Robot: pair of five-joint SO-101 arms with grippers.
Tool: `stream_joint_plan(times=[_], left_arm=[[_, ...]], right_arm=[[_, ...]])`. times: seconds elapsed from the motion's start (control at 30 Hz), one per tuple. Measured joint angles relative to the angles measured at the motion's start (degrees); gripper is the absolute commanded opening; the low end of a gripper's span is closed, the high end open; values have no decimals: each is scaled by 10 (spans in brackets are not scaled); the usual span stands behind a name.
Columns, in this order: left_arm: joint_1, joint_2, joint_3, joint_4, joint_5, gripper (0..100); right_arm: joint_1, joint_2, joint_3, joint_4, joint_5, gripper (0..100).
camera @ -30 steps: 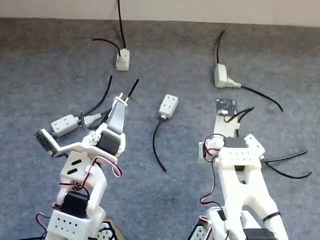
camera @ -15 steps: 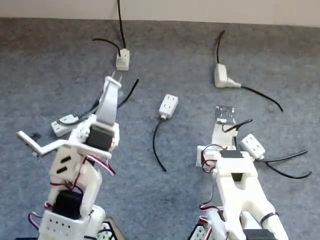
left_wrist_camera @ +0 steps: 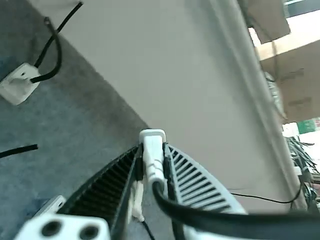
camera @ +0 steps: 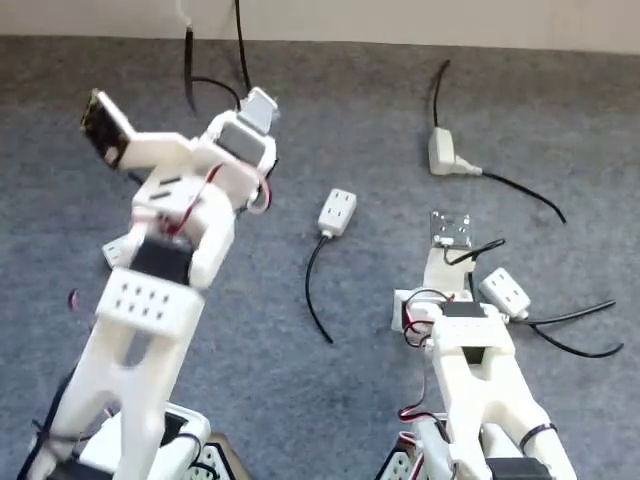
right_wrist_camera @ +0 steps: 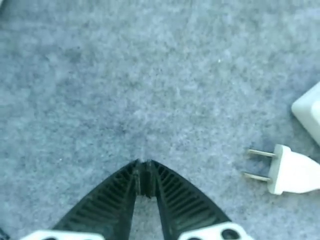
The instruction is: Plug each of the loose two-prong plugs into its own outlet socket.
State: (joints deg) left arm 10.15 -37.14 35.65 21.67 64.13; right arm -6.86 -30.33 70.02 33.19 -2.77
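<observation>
My left gripper (left_wrist_camera: 152, 155) is shut on a white two-prong plug (left_wrist_camera: 151, 150) whose black cord (left_wrist_camera: 210, 217) runs back past the camera. It is raised well above the carpet and faces the wall; from above its tip (camera: 258, 103) is near the back. A white outlet (left_wrist_camera: 17, 82) with black cords lies below it by the wall. My right gripper (right_wrist_camera: 145, 182) is shut on nothing, low over the carpet. A loose white plug (right_wrist_camera: 290, 172) lies close beside it, prongs toward it, next to a white outlet corner (right_wrist_camera: 307, 112).
More white outlets lie on the grey carpet: one in the middle (camera: 338, 212) with a black cord, one at the back right (camera: 443, 152), one beside the right arm (camera: 503, 290), one partly behind the left arm (camera: 115, 250). Black cords trail at the right (camera: 575, 345).
The left arm has risen higher above the carpet and swung toward the wall with the plug in its gripper. The right arm drew back slightly at first, uncovering the outlet beside it, then held still.
</observation>
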Motion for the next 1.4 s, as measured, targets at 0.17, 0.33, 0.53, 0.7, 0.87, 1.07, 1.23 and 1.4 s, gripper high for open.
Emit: stream_joint_plan(times=[0.17,0.33,0.53,0.7,0.87,1.07,1.23,1.4], left_arm=[[-2,120,-105,95,21,7],[14,249,-244,227,21,7],[42,415,-431,379,55,7],[69,536,-564,466,87,7],[81,622,-636,501,110,7],[83,650,-650,503,112,7],[98,650,-650,513,112,7],[127,653,-651,513,126,7]], right_arm=[[55,0,0,-16,-4,9],[71,0,0,-19,-4,9],[74,0,0,-19,-4,9],[74,0,0,-19,-4,9],[74,0,0,-19,-4,9],[105,0,0,-19,-24,9],[116,0,0,-19,-44,9],[119,0,0,-19,-46,9]])
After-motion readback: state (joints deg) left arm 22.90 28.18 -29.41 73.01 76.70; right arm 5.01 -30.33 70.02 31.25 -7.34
